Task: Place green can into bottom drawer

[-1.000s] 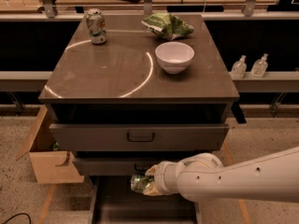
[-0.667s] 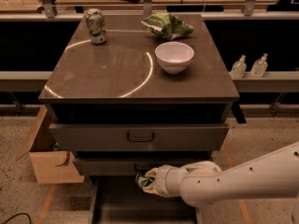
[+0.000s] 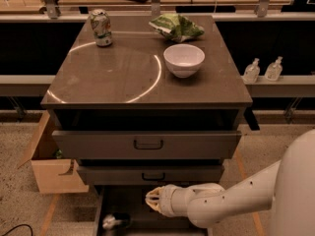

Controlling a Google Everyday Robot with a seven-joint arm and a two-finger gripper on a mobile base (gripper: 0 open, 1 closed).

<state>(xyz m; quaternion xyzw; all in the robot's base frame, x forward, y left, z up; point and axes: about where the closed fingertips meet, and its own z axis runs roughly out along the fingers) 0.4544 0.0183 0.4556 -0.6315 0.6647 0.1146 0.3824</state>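
The green can [image 3: 115,221] lies on its side on the floor of the bottom drawer [image 3: 127,201], near the drawer's front left, with one silver end showing. The drawer is pulled out below the cabinet. My gripper [image 3: 152,201] hangs over the drawer's middle, to the right of the can and a little above it, apart from it. Its fingers look open and hold nothing. My white arm reaches in from the lower right and hides the drawer's right part.
On the cabinet top [image 3: 123,80] stand a silver-grey can [image 3: 101,27], a green snack bag [image 3: 176,26] and a white bowl [image 3: 184,59]. Two drawer fronts [image 3: 147,144] jut out above the bottom drawer. A cardboard box [image 3: 51,173] sits at the left, two small bottles [image 3: 252,71] at the right.
The gripper held the green can above the drawer before. Now the can lies on the drawer floor at the left and the gripper is empty beside it.
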